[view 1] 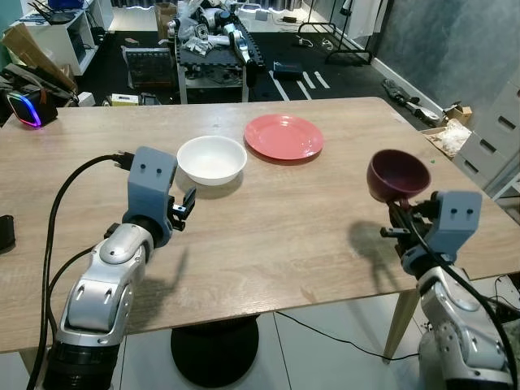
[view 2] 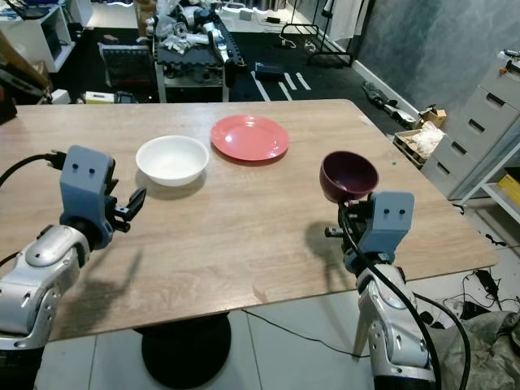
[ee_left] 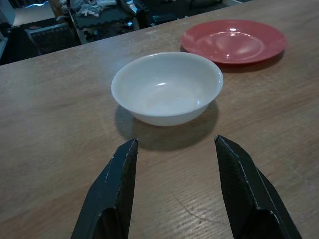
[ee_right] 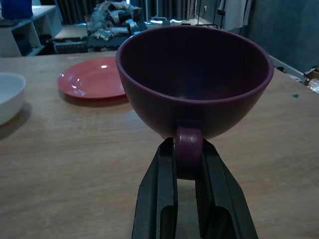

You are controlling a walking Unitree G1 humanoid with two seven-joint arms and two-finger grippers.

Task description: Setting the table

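Observation:
A dark purple cup (view 1: 397, 173) hangs above the right side of the wooden table (view 1: 268, 236); my right gripper (ee_right: 188, 164) is shut on its handle, holding it upright. A white bowl (view 1: 212, 158) sits near the table's middle, with a red plate (view 1: 283, 136) just beyond it to the right. My left gripper (ee_left: 174, 169) is open and hovers low over the table a short way in front of the white bowl, nothing between its fingers (ee_left: 117, 184).
A black device with coloured lights (view 1: 28, 108) sits at the table's far left corner. A small dark object (view 1: 5, 231) lies at the left edge. Beyond the table are a cluttered cart (view 1: 213, 49) and shelves; grey drawers (view 1: 496, 138) stand at the right.

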